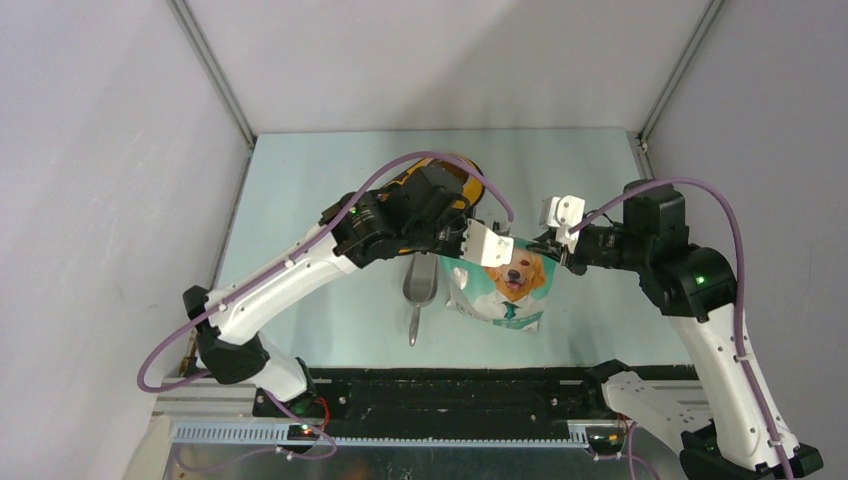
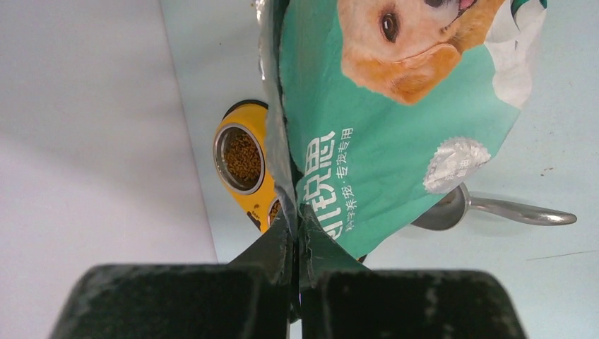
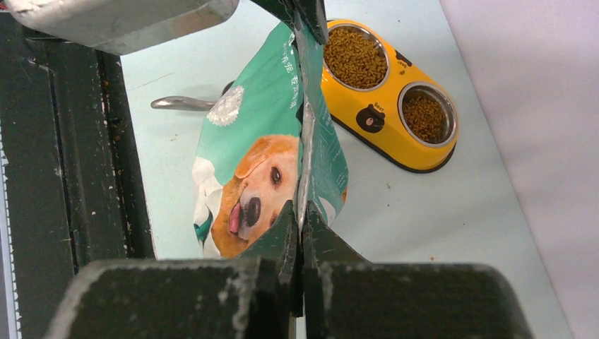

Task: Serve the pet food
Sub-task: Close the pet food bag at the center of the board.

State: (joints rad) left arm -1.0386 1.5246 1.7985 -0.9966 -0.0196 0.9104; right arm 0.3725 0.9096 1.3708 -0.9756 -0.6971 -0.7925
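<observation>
Teal bag [image 2: 395, 134], printed with a golden dog, is pinched between both tools. We note the left gripper [image 2: 295, 236] clenched on one end of the bag's top edge and the right gripper [image 3: 300, 229] clenched on the other end, each pair of fingers meeting on the foil with no gap showing. We cannot tell whether the bag's bottom touches the table [image 3: 438, 226].

We find the pet food [image 3: 355, 56] in both wells of a yellow double bowl [image 3: 385, 141], beyond the right gripper's tips and to their right, apart from the bag. From the left gripper it lies past the tips, leftward, one well partly hidden by the bag's edge.

A metal scoop [image 2: 498, 210] lies on the table beside the bag, its cup end tucked behind it.
</observation>
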